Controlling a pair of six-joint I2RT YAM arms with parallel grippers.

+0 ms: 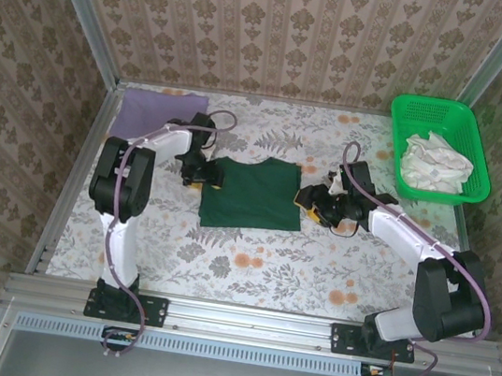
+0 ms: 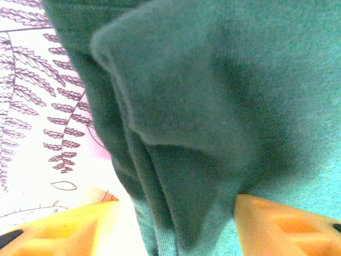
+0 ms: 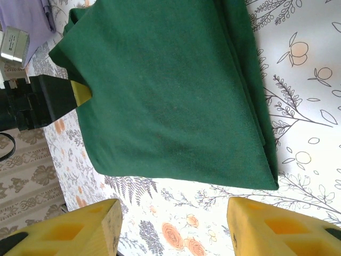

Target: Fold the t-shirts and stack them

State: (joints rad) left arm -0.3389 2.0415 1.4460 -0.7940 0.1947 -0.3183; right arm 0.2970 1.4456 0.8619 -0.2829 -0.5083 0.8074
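The left claw (image 2: 176,204) stands wide, its two yellow fingers (image 2: 58,229) spread either side of a raised, bunched fold of the dark green t-shirt (image 1: 250,193), not pinched onto it. In the top view this claw sits on the shirt's left edge, towards the far corner. The right claw (image 3: 175,202) is also wide and holds nothing. Only bare flowered surface (image 1: 249,263) lies between its fingers, and the shirt's right edge lies just ahead of it. The green shirt lies as a flat, folded, roughly rectangular block in the middle of the surface, directly between the two claws. It looks slightly longer left to right, so each arm faces one short end. The left arm is the nearer, being already over the cloth, while the right one stops just short. The pale lilac t-shirt (image 1: 154,112) lies flat at the far left corner, close to the green one and much closer to the left arm. Stacking will probably mean carrying one shirt along that left-far diagonal. A bright green basket (image 1: 429,102) at the far right holds crumpled white cloth (image 1: 434,163).
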